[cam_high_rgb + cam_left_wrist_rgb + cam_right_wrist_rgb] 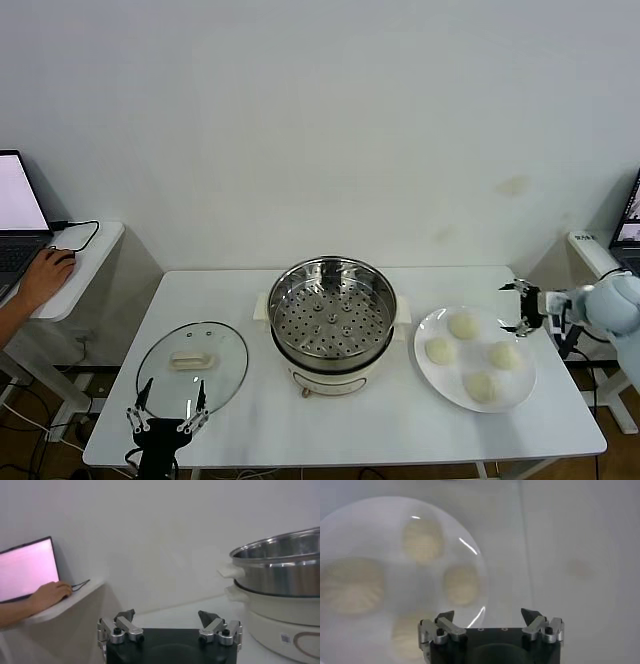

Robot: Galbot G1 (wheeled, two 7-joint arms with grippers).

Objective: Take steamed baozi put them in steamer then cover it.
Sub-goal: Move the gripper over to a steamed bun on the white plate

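The steamer (332,320), a shiny steel pot with a perforated floor on a cream base, stands open and empty at the table's middle. It also shows in the left wrist view (280,570). The glass cover (192,362) lies flat to its left. Four baozi (462,326) sit on a white plate (524,385) to the right. My right gripper (520,308) is open and empty, hovering at the plate's far right edge. In the right wrist view it (487,615) is above the table beside the baozi (461,583). My left gripper (168,408) is open and empty at the table's front edge, just before the cover.
The white table (400,430) holds only these things. A side table on the left carries a laptop (25,570) with a person's hand (45,275) on it. Another laptop is at the far right edge. A wall is behind.
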